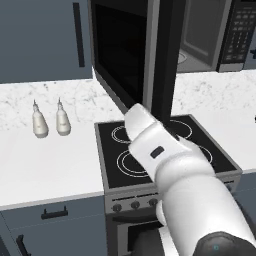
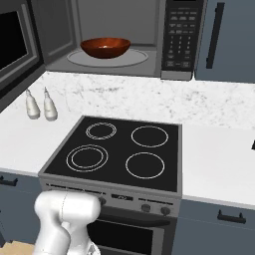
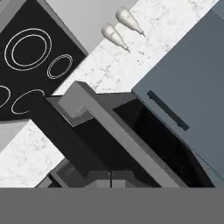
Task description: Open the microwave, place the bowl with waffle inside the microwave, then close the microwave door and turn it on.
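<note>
The reddish-brown shallow round bowl (image 2: pixel 105 48) sat on the grey turntable inside the wide black microwave (image 2: pixel 124 37), so placement was judged complete; the waffle could not be made out. The large black-framed glass microwave door (image 1: pixel 127 52) stood swung wide open above the black four-ring stove (image 2: pixel 119 152). The claw (image 3: pixel 110 183) was closed and empty beside the door's edge, apparently positioned to push it shut.

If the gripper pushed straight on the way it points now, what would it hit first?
Most likely the open microwave door: in the hand view its grey edge and dark panel lie directly ahead of the shut gripper, with a blue cabinet beyond. How close the door is cannot be judged.
</note>
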